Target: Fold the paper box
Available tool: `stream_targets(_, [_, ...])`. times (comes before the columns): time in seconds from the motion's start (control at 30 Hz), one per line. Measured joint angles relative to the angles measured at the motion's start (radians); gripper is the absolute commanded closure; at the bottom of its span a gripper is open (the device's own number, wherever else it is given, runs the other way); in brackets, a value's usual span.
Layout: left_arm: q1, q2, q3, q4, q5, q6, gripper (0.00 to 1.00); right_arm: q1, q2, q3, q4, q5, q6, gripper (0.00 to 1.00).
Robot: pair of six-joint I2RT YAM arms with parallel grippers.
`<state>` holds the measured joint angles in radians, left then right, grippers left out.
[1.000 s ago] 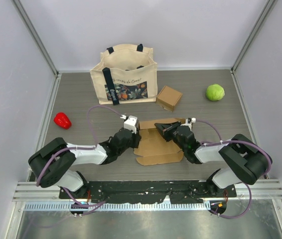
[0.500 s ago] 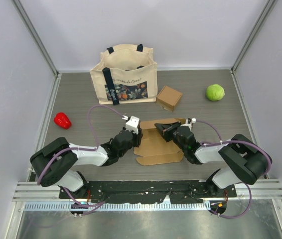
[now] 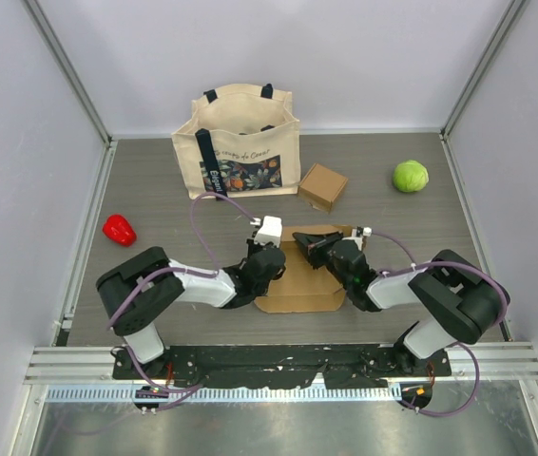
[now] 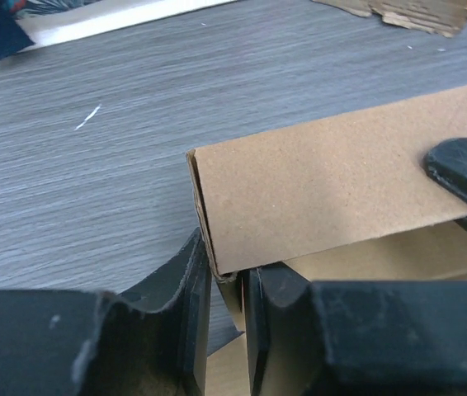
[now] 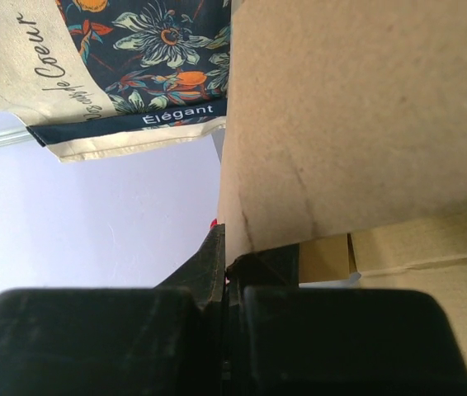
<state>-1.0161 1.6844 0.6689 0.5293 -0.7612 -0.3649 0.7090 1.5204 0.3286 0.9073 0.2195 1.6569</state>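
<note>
1. Closing on paper box [image 4: 324, 190] flap w/ my L pincer [image 4: 227, 276]; L wrist cam shows its corner between both fingers.
2. R pincer [image 5: 227, 262] clamped tight on another flap; tote bag [image 5: 126, 74] behind.
3. Top cam shows paper box on table [image 3: 145, 199], btwn my arms.
</note>
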Motion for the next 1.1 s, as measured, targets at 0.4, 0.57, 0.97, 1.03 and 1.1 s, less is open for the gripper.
stream_targets(0.4, [-0.015, 0.148, 0.116, -0.029, -0.234, -0.058, 0.92, 0.014, 0.006, 0.027, -0.039, 0.032, 0.061, 0.99])
stream_targets(0.57, [-0.017, 0.186, 0.159, -0.051, -0.281, -0.122, 1.00, 0.029, -0.014, 0.027, -0.069, 0.074, 0.076, 0.99])
stream_targets(0.97, [-0.019, 0.178, 0.074, 0.112, -0.270, -0.106, 0.86, 0.071, -0.018, 0.028, -0.077, 0.121, 0.073, 0.99])
stream_targets(1.03, [-0.018, 0.172, 0.048, 0.152, -0.255, -0.093, 0.64, 0.074, -0.025, 0.029, -0.090, 0.122, 0.060, 0.99])
stream_targets(1.1, [-0.018, 0.163, 0.006, 0.171, -0.223, -0.079, 0.60, 0.085, -0.047, 0.031, -0.123, 0.112, 0.041, 0.99])
